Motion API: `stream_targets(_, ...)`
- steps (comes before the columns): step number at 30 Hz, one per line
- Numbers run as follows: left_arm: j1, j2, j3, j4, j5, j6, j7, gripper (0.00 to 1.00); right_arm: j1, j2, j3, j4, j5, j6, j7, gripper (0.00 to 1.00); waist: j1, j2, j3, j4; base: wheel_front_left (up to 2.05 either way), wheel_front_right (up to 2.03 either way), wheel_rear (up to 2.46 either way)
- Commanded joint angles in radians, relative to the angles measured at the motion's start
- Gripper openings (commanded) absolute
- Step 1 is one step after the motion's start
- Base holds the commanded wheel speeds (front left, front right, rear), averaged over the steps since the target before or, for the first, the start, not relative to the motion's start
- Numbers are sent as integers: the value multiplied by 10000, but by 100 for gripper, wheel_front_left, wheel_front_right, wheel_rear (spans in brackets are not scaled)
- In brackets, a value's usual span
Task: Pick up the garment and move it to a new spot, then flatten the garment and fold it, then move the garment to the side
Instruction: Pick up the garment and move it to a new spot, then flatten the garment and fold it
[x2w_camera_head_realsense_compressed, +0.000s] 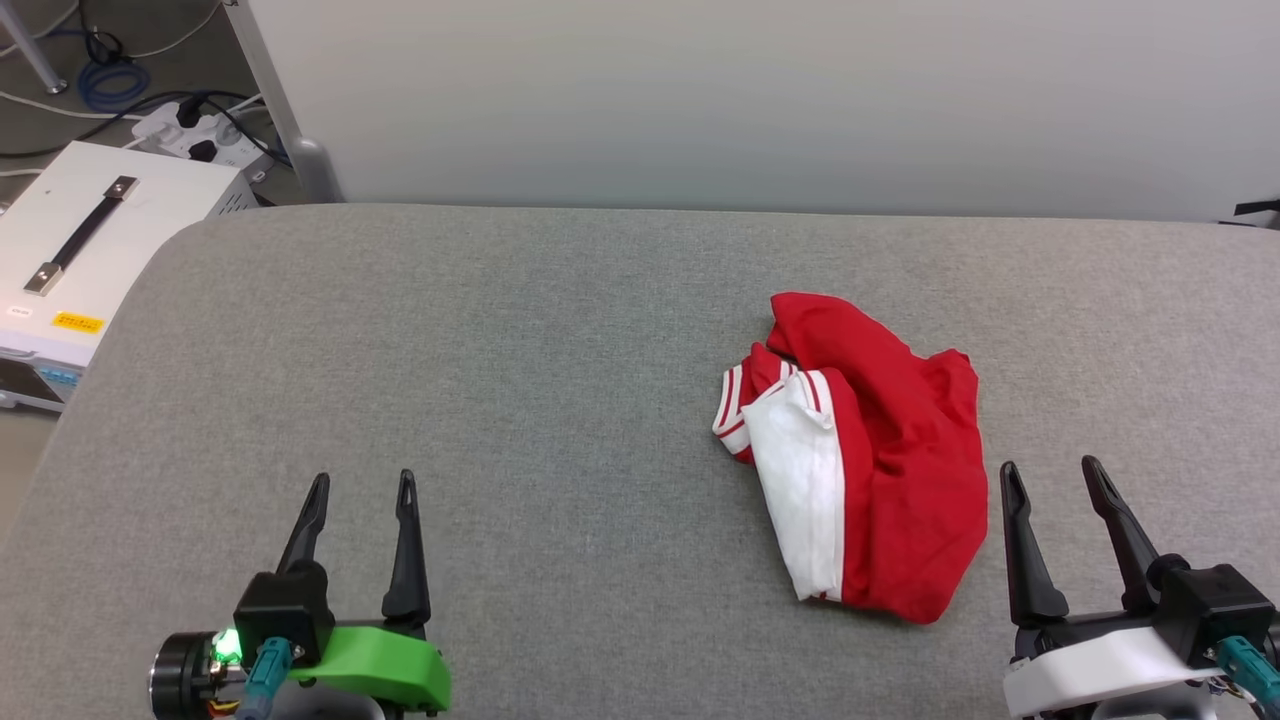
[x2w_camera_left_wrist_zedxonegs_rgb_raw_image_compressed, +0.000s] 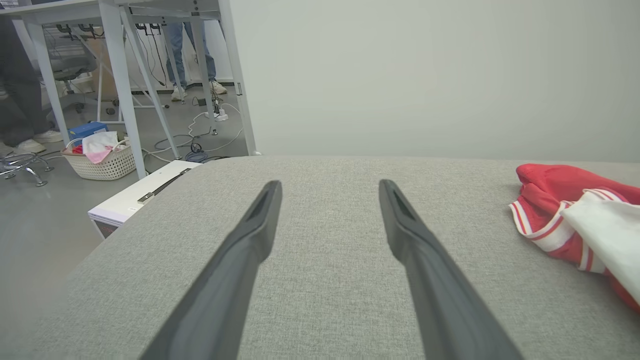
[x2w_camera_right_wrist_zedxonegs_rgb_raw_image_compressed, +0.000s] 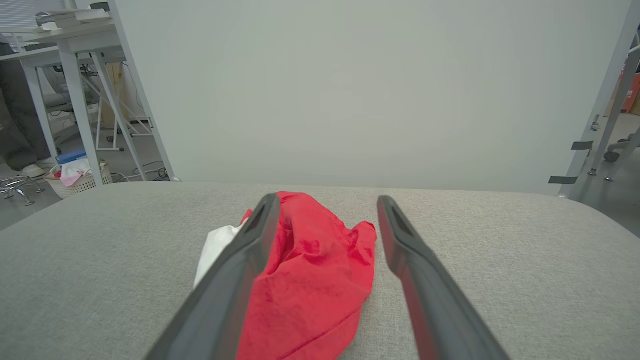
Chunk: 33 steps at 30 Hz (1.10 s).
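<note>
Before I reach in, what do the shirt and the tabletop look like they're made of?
Shirt: thin, soft fabric, probably a light knit; matte red with a white sleeve, slumped in loose wrinkled folds.
Tabletop: grey woven cloth cover, matte, fine weave grain visible; rounded corners suggest padding, but what lies underneath cannot be told.
</note>
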Motion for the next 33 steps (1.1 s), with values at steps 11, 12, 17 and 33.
stream_targets(11, 313, -623, 813, 88, 652, -701, -57, 100, 222, -20, 47, 151, -72, -7, -59, 100, 1, 0, 10, 100, 0, 0, 0)
stream_targets(12, 321, -658, 867, 102, 693, -750, -57, 100, 224, -20, 55, 163, -68, -7, -59, 100, 1, 0, 12, 102, 0, 0, 0)
stream_targets(17, 331, -779, 1048, 147, 844, -936, -57, 100, 216, -20, 95, 211, -51, -7, -59, 100, 1, 0, 22, 101, 0, 0, 0)
stream_targets(33, -566, -974, 1167, 156, 1193, -1620, -57, 100, 44, -20, 101, 252, -24, -7, -59, 100, 1, 0, 194, 78, 0, 0, 0)
